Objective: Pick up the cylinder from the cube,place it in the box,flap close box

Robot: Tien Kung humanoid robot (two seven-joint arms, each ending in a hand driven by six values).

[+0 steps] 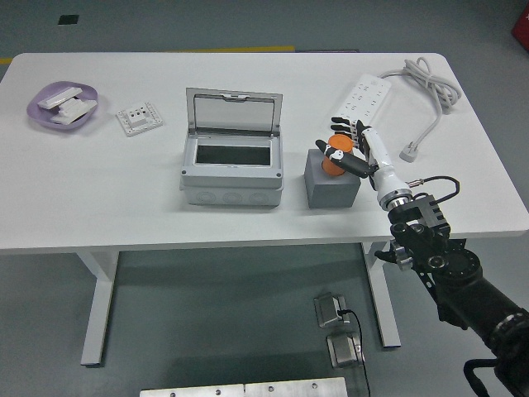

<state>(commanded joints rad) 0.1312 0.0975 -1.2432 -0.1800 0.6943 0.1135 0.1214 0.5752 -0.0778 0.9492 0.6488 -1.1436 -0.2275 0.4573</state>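
Note:
An orange cylinder [332, 160] stands on the top of a dark grey cube [329, 187], right of the middle of the table. My right hand [342, 147] comes in from the lower right and is open around the cylinder. Its black fingers [344, 130] reach past the far side and the thumb crosses the near side. Left of the cube, the grey box [231, 188] is open, with its lid [234, 111] standing upright at the back. I cannot tell whether the cylinder still touches the cube. My left arm is out of view.
A white power strip [364, 95] with its cable and plug [411, 151] lies behind and right of the cube. A purple dish [64, 105] holding white parts and a white socket plate [139, 119] lie at the far left.

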